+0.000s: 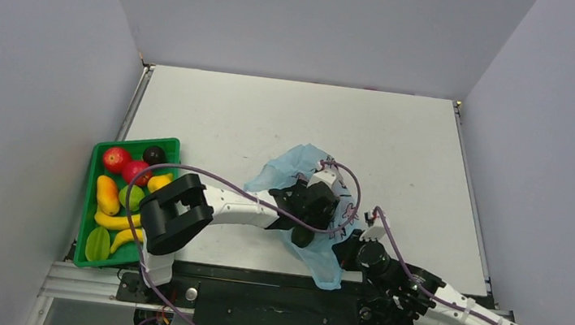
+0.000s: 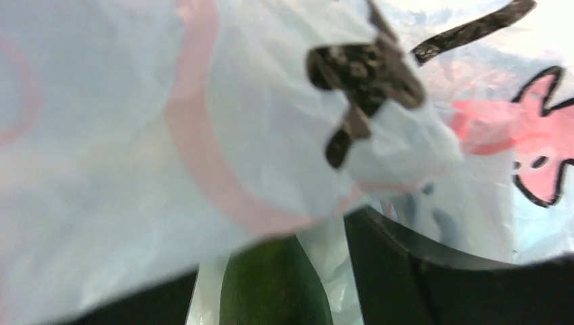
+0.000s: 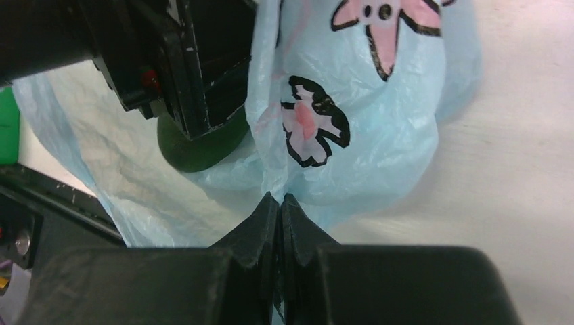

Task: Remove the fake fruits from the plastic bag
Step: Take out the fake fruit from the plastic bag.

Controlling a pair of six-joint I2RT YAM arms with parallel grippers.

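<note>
The light-blue plastic bag (image 1: 292,165) lies crumpled at the table's middle near edge. It fills most of the left wrist view (image 2: 135,135) and the middle of the right wrist view (image 3: 379,135). My left gripper (image 1: 307,216) reaches into the bag's folds. Its jaws (image 2: 271,261) stand on either side of a dark green fruit (image 2: 274,288), partly open. That fruit also shows under the left gripper in the top view (image 1: 302,237) and the right wrist view (image 3: 197,149). My right gripper (image 1: 354,249) is shut on a pinch of the bag's near edge (image 3: 279,201). Other fruits in the bag are hidden.
A green tray (image 1: 174,148) at the left edge holds red apples (image 1: 115,158), bananas (image 1: 115,222), a dark round fruit (image 1: 154,154) and several other fruits. The left arm's elbow (image 1: 176,215) lies between the tray and the bag. Grey walls enclose the table.
</note>
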